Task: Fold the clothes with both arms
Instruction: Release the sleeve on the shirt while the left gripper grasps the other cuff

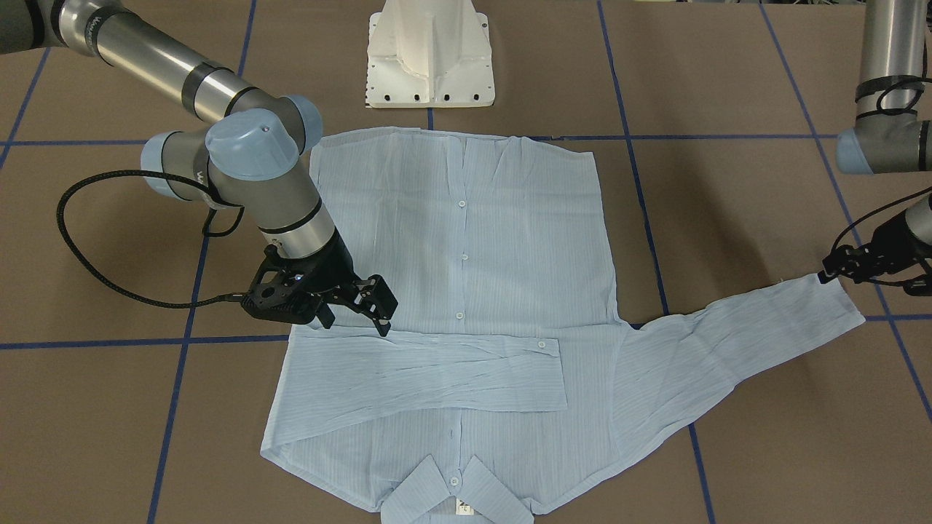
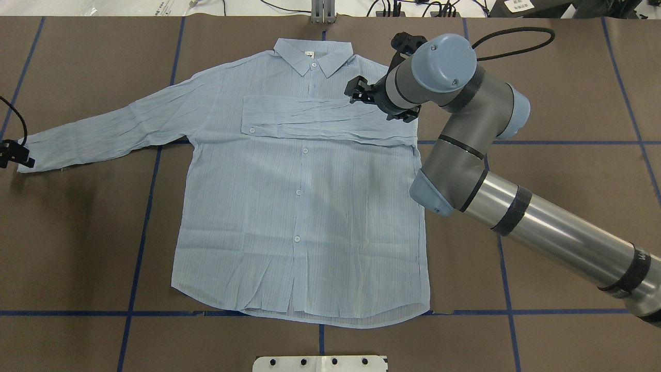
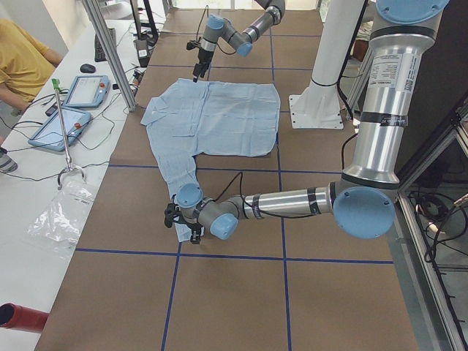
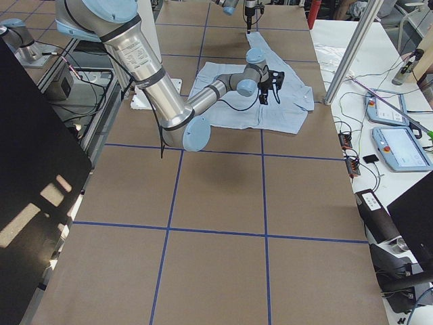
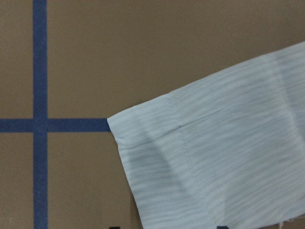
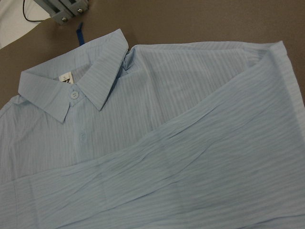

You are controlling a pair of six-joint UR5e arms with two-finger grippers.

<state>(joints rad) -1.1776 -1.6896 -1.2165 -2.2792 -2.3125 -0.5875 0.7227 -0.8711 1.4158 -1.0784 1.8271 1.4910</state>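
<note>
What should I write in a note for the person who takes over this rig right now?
The thin pale-blue striped long-sleeved shirt lies flat, face up, on the brown table.
The black two-finger right tool: open, empty, above the folded sleeve.
The left tool: closing, at the cuff of the outstretched sleeve.
Done: one sleeve folded across the front.
Left: fold the outstretched sleeve, then the body.

1 shirt (image 2: 310,217); 2 arms (image 2: 542,227) (image 1: 892,65); 1 white pedestal (image 1: 429,58).
</note>
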